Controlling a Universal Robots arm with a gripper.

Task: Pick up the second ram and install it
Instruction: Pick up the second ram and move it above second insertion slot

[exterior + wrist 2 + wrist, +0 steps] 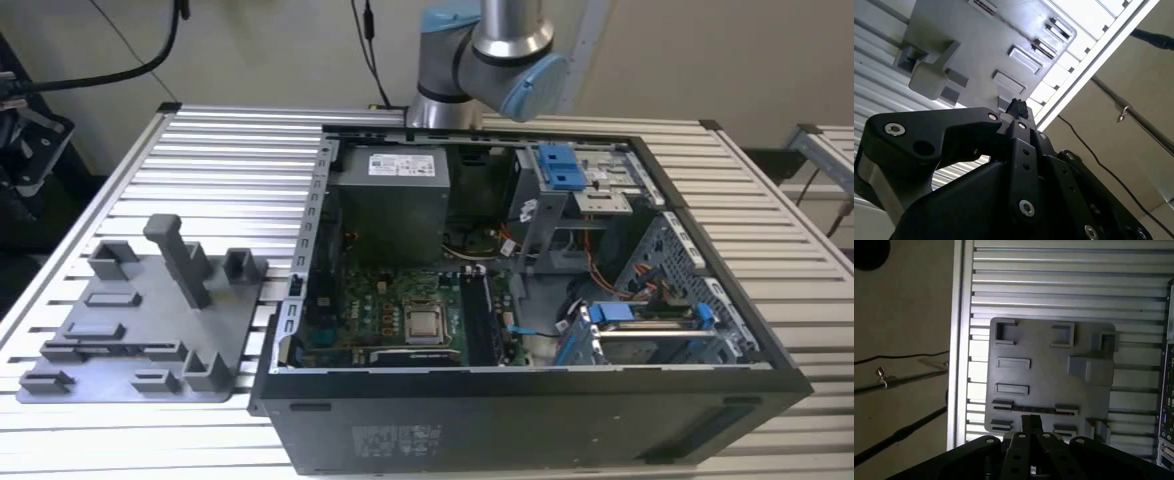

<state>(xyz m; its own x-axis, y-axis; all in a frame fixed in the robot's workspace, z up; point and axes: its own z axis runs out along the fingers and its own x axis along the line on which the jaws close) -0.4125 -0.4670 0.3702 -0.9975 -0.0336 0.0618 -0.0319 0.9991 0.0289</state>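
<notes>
**Where a pickup could go wrong**

We see the fingers (1026,425) pressed together, holding nothing, above the grey tray (1049,365). The second ram (1034,409) stands edge-on in a slot near one edge of that tray. We judge that fingers lowered unopened would strike its top edge. An off-centre pinch could tilt it and jam it.

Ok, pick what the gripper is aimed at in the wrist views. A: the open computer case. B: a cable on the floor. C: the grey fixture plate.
C: in both wrist views the gripper points toward the grey fixture plate lying on the slatted table. In the exterior view, the computer case sits to the right of that plate.
</notes>
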